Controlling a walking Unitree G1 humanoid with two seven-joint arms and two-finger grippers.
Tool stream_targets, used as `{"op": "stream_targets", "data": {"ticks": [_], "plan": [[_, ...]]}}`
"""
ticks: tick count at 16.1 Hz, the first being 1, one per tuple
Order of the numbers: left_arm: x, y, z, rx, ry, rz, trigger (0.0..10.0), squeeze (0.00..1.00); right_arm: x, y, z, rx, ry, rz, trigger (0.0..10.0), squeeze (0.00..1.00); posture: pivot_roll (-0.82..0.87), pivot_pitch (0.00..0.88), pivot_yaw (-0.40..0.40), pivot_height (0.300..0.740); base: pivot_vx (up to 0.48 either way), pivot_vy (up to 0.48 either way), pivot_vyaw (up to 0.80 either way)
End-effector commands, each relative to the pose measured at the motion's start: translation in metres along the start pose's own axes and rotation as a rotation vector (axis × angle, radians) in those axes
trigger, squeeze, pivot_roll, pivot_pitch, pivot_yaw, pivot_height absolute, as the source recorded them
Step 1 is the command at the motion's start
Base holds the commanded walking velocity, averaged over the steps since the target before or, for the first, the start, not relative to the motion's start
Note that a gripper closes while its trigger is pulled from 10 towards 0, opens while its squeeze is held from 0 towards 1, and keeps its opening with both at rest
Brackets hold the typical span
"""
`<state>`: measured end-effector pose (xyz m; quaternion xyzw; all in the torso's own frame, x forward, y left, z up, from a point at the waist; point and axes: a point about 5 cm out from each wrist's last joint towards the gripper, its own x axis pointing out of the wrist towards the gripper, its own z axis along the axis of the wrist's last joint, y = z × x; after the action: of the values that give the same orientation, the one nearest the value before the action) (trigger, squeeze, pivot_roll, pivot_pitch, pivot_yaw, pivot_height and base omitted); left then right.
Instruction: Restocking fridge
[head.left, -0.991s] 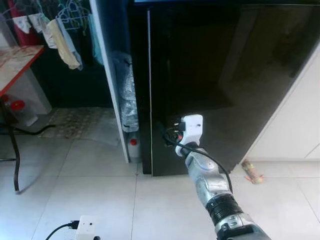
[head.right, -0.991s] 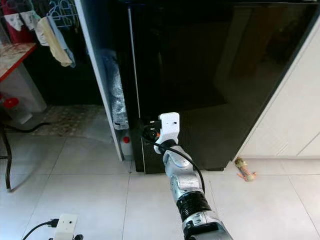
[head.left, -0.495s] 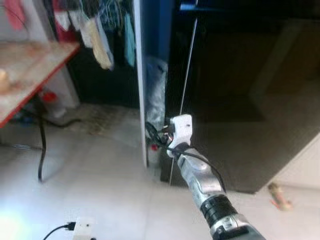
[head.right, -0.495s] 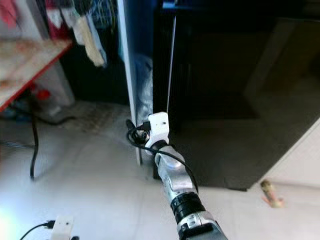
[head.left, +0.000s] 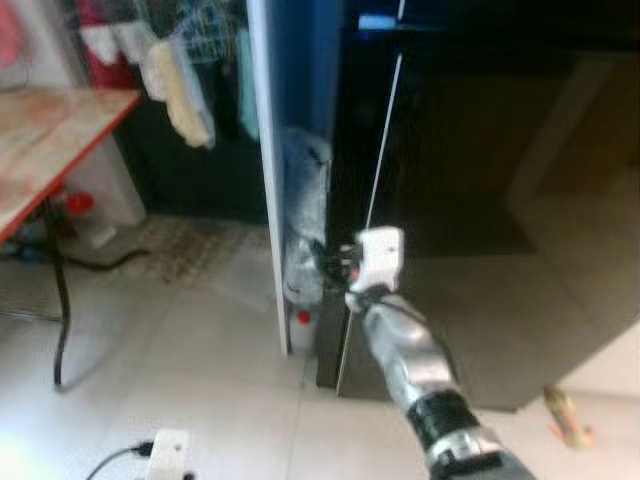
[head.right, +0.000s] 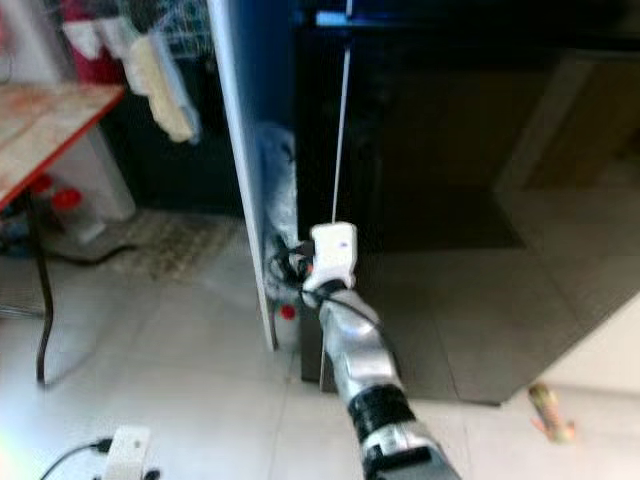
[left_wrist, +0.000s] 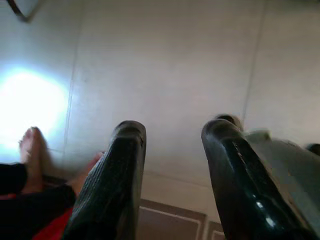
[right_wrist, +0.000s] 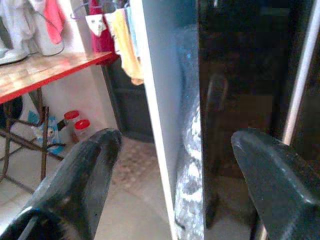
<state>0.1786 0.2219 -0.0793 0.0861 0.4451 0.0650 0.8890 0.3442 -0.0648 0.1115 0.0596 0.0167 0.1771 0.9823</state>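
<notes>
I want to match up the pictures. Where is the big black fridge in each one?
Left eye view: the black fridge fills the right side, beyond the right gripper.
Right eye view: again on the right, with the gripper at its left edge.
Right wrist view: its dark side stands between the two open fingers.
Left wrist view: not in it.
Shared landmark: the red-edged table.

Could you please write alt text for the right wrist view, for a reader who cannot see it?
The right gripper is open, its two black fingers spread on either side of the left edge of a glossy black fridge. A white wall panel stands beside the fridge, with a silvery wrapped bundle between them. Farther off are a red-edged table, hanging clothes and two red-lidded jars.
</notes>
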Motion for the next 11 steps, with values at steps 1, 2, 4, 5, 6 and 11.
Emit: {"op": "stream_targets", "data": {"ticks": [1, 2, 4, 5, 6, 11], "plan": [[-0.001, -0.005, -0.006, 0.014, 0.022, -0.011, 10.0, 0.00, -0.002, -0.012, 0.003, -0.017, -0.013, -0.055, 10.0, 0.00, -0.15, 0.000, 0.005, 0.740, 0.000, 0.000, 0.00], [-0.001, -0.005, -0.006, 0.014, 0.022, -0.012, 10.0, 0.00, -0.003, -0.015, 0.003, -0.027, -0.019, -0.081, 10.0, 0.00, -0.15, 0.000, 0.004, 0.740, 0.000, 0.000, 0.00], [-0.001, -0.006, -0.005, 0.015, 0.020, -0.014, 10.0, 0.00, -0.007, -0.022, 0.003, -0.029, -0.035, -0.142, 10.0, 0.00, -0.15, 0.000, 0.004, 0.740, 0.000, 0.000, 0.00], [-0.001, -0.006, -0.005, 0.016, 0.019, -0.015, 10.0, 0.00, -0.009, -0.024, 0.003, -0.031, -0.040, -0.160, 10.0, 0.00, -0.15, 0.000, 0.005, 0.740, 0.000, 0.000, 0.00], [-0.001, -0.007, -0.005, 0.020, 0.018, -0.018, 10.0, 0.00, -0.012, -0.027, 0.002, -0.039, -0.046, -0.196, 10.0, 0.00, -0.16, 0.000, 0.008, 0.740, 0.000, 0.000, 0.00], [-0.001, -0.008, -0.003, 0.020, 0.008, -0.020, 10.0, 0.00, -0.005, -0.029, 0.011, -0.040, -0.072, -0.223, 10.0, 0.00, -0.15, 0.000, 0.007, 0.740, 0.000, 0.000, 0.00]]}}
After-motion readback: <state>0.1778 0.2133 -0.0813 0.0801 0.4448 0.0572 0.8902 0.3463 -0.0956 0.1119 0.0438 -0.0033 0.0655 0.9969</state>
